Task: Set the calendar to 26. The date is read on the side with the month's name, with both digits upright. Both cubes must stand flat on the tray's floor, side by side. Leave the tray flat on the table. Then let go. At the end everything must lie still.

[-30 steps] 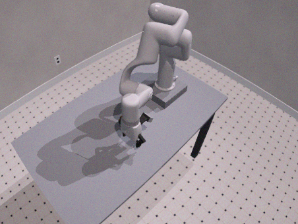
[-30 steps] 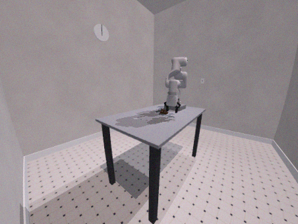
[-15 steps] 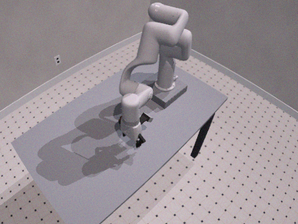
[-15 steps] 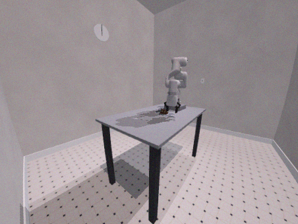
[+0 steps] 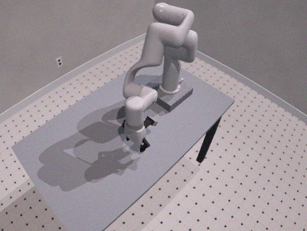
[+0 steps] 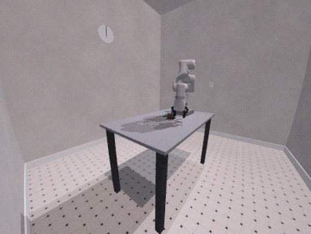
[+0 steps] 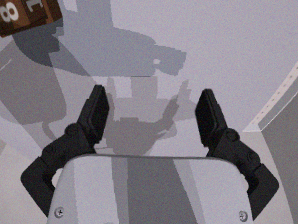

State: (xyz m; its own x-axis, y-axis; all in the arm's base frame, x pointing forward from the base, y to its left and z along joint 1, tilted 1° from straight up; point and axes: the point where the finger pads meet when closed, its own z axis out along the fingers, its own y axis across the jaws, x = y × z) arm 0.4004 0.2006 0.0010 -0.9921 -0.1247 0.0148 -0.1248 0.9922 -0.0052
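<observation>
Two jaws (image 5: 147, 133) (image 6: 179, 113) stand wide — empty; brown calendar piece (image 6: 170, 117) (image 7: 31, 16) nearby.

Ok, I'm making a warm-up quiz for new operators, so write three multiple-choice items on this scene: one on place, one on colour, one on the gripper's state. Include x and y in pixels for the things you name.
1. Where is the wall clock in the exterior view?
A) right wall
B) left wall
C) ceiling
2. What colour are the table's legs?
A) white
B) red
C) black
3. How is the gripper?
A) open, holding nothing
B) shut, holding nothing
C) shut on a cube

1: B, the clock (image 6: 105, 34) hangs on the left wall.
2: C, the legs (image 5: 208, 140) (image 6: 161, 193) look black.
3: A, the gripper (image 5: 146, 134) (image 6: 179, 115) (image 7: 153, 97) has its fingers spread wide with nothing between them.
</observation>
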